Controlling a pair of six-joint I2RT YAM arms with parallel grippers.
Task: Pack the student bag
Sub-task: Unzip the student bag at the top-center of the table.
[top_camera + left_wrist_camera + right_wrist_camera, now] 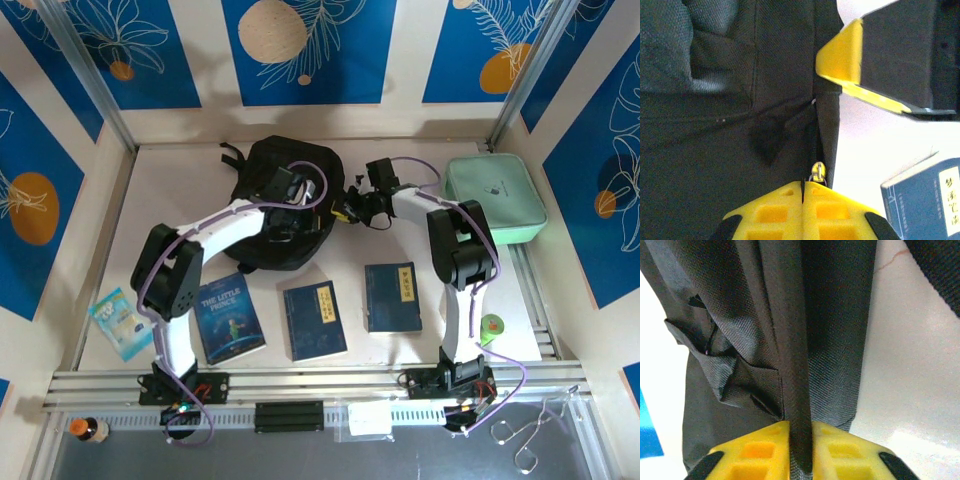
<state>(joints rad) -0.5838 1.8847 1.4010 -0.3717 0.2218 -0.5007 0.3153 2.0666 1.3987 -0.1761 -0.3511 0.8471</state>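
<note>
The student bag (pixel 270 165) lies at the back middle of the table, black and rounded. My left gripper (pixel 290 205) is over its front part. In the left wrist view that gripper (pixel 802 187) is shut on a thin black zipper pull, with the metal zipper slider (pixel 818 172) just past the tips. My right gripper (pixel 350 208) is at the bag's right edge. In the right wrist view it (pixel 801 432) is shut on a black fabric band of the bag (pixel 795 365). Three books, The Little Prince (pixel 230 320) and two dark blue ones (pixel 315 320) (pixel 392 296), lie in front.
A mint-green zip pouch (pixel 495 198) lies at the back right. A light-blue snack packet (pixel 120 322) is at the front left and a green roll (pixel 490 327) beside the right arm. The right gripper's yellow finger (pixel 845 55) shows close above in the left wrist view.
</note>
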